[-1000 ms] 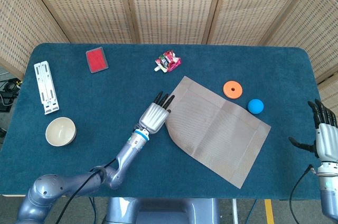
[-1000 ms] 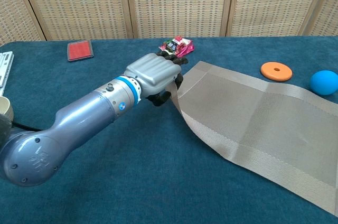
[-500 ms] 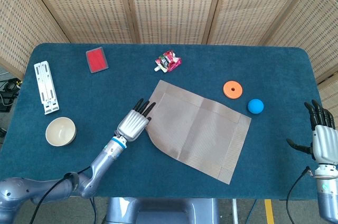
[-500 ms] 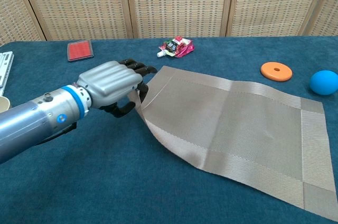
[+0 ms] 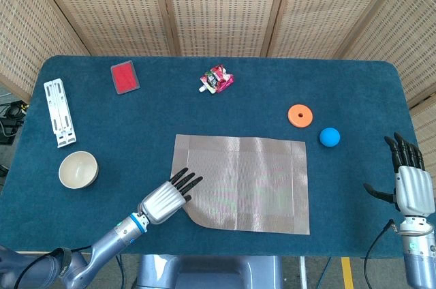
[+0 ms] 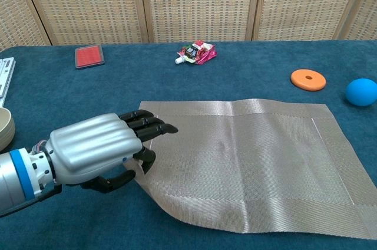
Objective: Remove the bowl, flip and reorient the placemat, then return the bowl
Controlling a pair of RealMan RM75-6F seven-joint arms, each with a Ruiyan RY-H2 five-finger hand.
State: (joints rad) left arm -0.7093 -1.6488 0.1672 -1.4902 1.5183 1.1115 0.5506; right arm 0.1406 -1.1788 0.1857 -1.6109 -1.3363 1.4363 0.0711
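Head view: left hand [image 5: 167, 198] pinching near-left corner of thin woven beige placemat [image 5: 245, 180], squared mid-bench. Right hand [image 5: 407, 181] idle, fingers spread, empty. Cream ceramic bowl [image 5: 78, 169] waiting well left. Mat likely light, floppy; best gripped by corners.

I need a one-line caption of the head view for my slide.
Left hand holds the near-left corner of the placemat; bowl waits aside.
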